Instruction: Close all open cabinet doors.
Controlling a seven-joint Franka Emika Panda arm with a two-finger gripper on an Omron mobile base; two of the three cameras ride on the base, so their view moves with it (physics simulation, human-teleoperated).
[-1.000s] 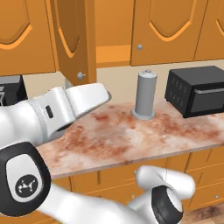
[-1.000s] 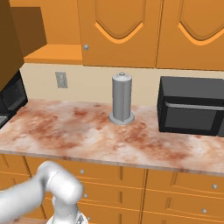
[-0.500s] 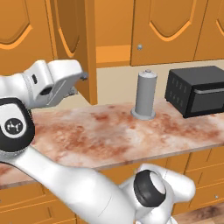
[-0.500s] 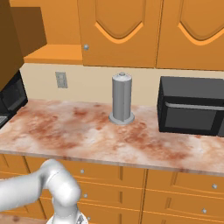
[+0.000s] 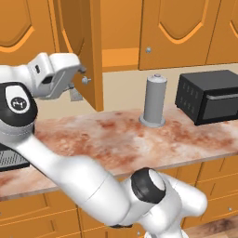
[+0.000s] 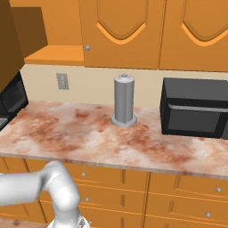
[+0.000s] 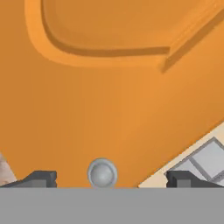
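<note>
One of the cabinet doors stands open, swung out over the counter, with its silver knob near its lower edge. My gripper is right at that knob. In the hand view the door face with its arched panel is very close, and the knob sits between my open gripper's two fingertips without being pinched. From the right base view the open door shows at the left edge, beside the bare cabinet shelf. The neighbouring doors are shut.
A grey cylindrical canister stands on the marbled counter. A black microwave sits to its right. Another black appliance is at the counter's left end. Drawer fronts run below.
The arm has swung left and up, bringing the hand from over the counter to the open door's knob. The door, canister and microwave have not moved.
</note>
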